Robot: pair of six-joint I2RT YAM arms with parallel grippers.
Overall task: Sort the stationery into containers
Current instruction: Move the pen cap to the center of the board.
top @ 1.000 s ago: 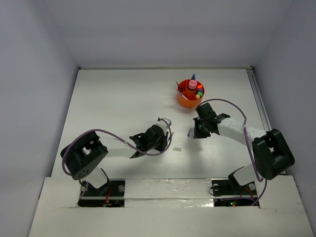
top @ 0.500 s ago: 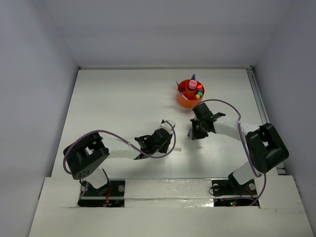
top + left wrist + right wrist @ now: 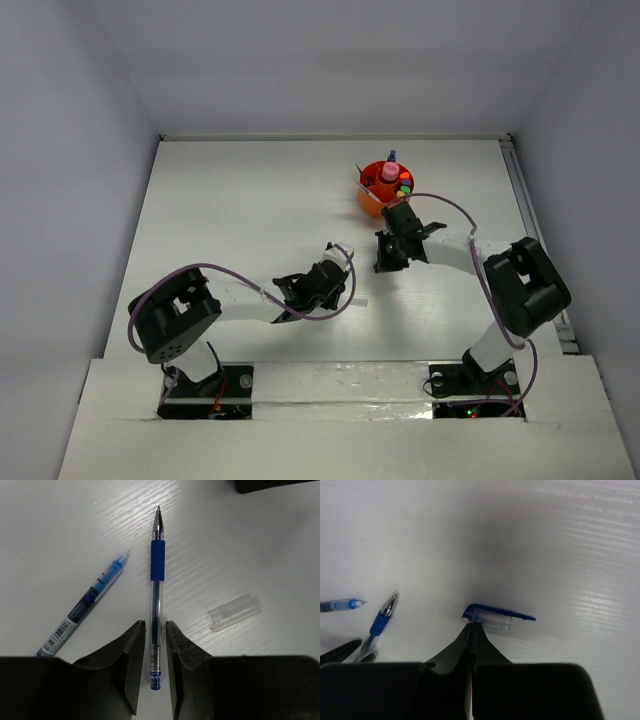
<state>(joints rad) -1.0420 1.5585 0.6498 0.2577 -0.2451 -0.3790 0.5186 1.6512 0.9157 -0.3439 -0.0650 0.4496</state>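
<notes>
My left gripper (image 3: 155, 626) sits low over the table (image 3: 250, 540), jaws a little apart, with one finger on either side of the clear barrel of a blue pen (image 3: 157, 560). I see a sliver of gap on both sides, so I judge it is straddling the pen, not pinching it. The fingers are at the tail end of the pen, far from the tip, and that is my main worry. If they close there, the long front half may droop or swing on the lift, or the round barrel may roll out from between the fingers and skid away. A slightly thicker pen (image 3: 95, 597) lies at an angle just to the left, apart from the first, and a clear cap (image 3: 235, 611) lies to the right; a sloppy close or a drag could knock either one. My right gripper (image 3: 471, 626) has its jaws pressed together, holding nothing, with the tips touching the end of a blue cap (image 3: 495, 618) lying flat on the table. Shut like that it can only push, and a nudge could send the cap sliding off. In the overhead view the two grippers are near each other, so a careless lift could clip one against the other. The orange tub (image 3: 368, 203) stands just behind the right arm, crowded with upright things that a long pen could catch on.
</notes>
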